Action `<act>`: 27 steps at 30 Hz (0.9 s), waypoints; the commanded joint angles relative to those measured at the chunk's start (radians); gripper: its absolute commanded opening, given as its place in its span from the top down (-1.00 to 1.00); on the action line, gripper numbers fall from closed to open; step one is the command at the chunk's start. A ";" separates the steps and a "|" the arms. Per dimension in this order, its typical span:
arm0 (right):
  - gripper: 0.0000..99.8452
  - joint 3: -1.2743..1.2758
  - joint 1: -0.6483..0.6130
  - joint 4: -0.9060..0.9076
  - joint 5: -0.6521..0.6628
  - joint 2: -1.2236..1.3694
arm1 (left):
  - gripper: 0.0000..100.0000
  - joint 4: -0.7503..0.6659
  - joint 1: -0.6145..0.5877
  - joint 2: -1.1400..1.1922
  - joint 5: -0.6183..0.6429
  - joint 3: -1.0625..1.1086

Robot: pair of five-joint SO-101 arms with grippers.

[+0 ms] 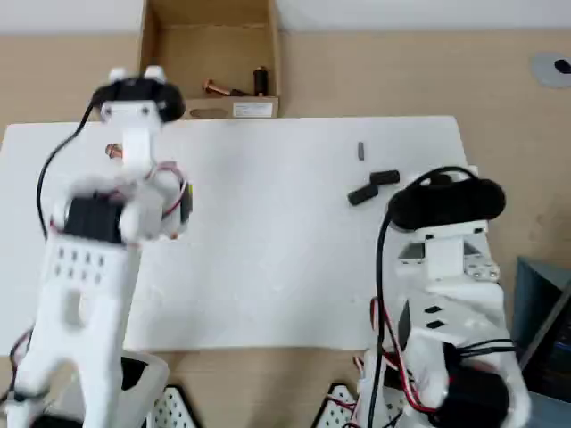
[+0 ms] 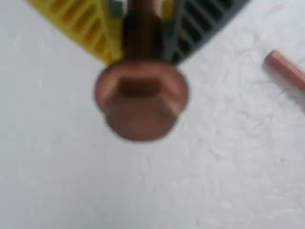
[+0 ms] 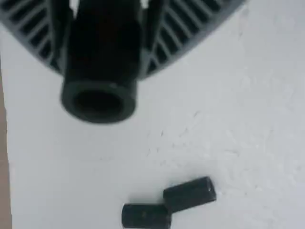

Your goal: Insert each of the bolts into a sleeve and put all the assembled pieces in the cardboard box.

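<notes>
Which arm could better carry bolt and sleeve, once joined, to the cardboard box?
Probably left: the left pincer, holding the bolt, is near the cardboard box; the right pincer, holding a sleeve, is farther.

A robotics lab bench [image 1: 517,134]. Two white arms [image 1: 89,294] stand at a white mat [image 1: 268,250]; a cardboard box [image 1: 150,62] lies beyond it
</notes>
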 commanded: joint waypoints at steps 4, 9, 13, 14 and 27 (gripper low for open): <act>0.98 0.294 0.007 -0.212 0.000 -0.185 | 0.99 -0.233 0.005 -0.367 0.040 0.374; 0.98 0.467 -0.013 -0.313 0.000 -0.306 | 0.99 -0.358 0.005 -0.578 0.078 0.591; 0.98 0.568 -0.113 -0.358 -0.068 -0.401 | 1.00 -0.442 0.012 -0.733 0.143 0.720; 0.98 0.584 -0.145 -0.371 -0.103 -0.426 | 1.00 -0.457 0.014 -0.768 0.147 0.749; 0.98 0.704 -0.524 -0.491 -0.147 -0.512 | 1.00 -0.509 0.103 -1.133 0.292 0.922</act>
